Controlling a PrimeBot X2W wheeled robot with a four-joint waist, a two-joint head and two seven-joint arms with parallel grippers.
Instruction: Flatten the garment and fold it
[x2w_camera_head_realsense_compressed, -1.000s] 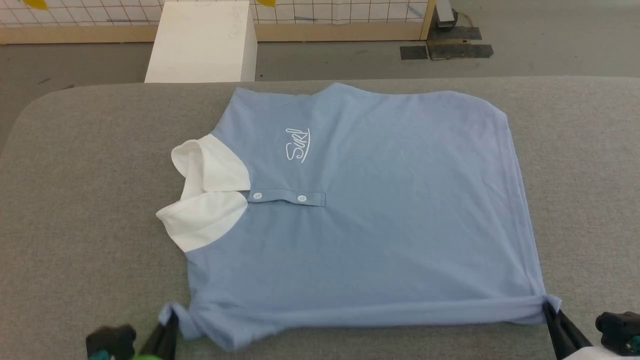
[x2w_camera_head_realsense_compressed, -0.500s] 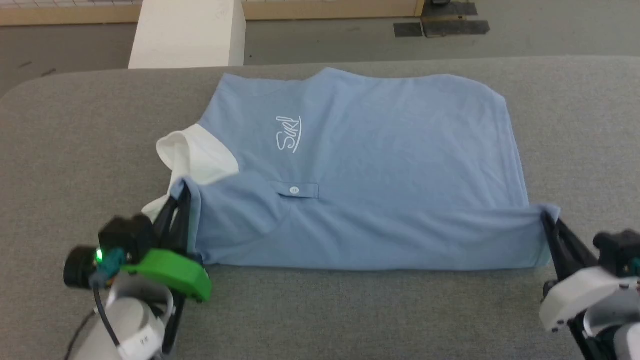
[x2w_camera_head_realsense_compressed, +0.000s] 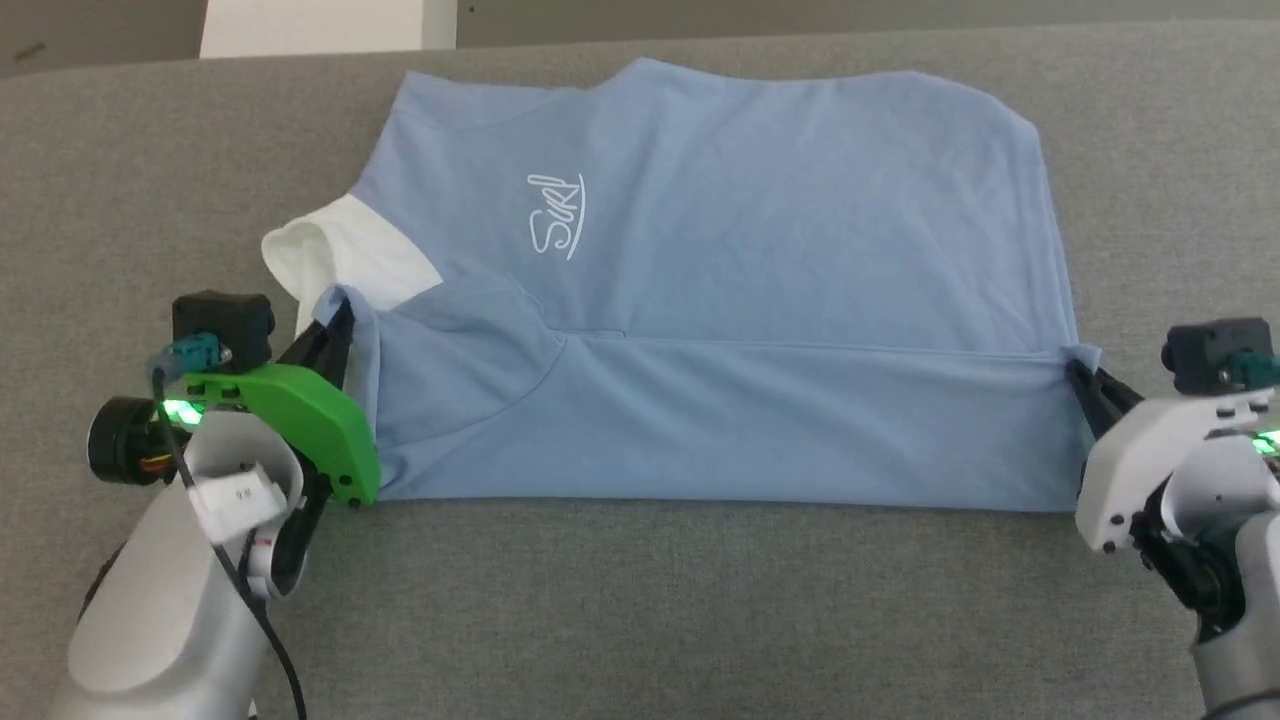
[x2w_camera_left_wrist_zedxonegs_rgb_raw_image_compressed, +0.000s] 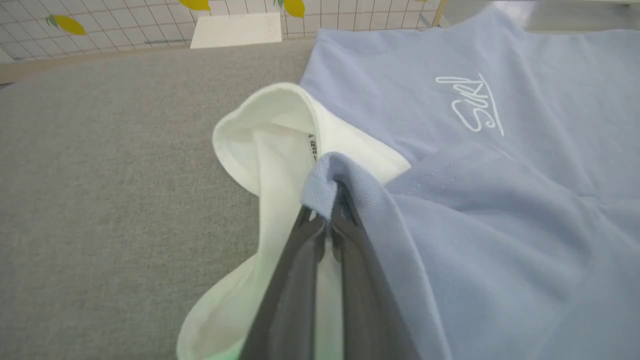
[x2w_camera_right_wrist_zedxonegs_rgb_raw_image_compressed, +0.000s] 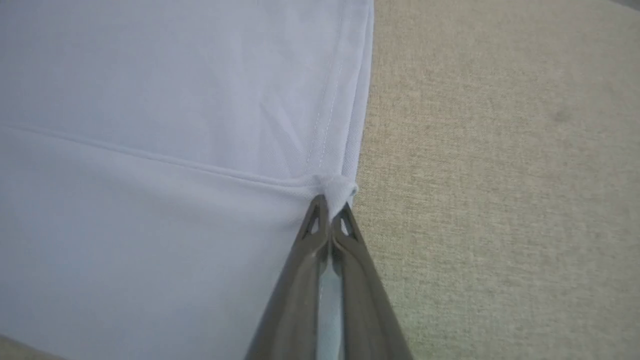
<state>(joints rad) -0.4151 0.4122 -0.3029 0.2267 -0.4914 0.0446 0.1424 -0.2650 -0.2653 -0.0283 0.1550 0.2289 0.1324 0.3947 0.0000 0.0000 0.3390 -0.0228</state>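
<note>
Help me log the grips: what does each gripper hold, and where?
The left gripper pinches the shirt at its near edge by the collar; the right gripper pinches its near hem corner.

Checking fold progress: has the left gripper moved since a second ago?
Yes. The left gripper, shut on the shirt, has gone away from the robot, toward the logo: it was nearer than the collar, now it is beside it.

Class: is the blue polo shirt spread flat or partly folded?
Partly folded: the polo shirt has its near strip doubled over, edge straight below the logo.
</note>
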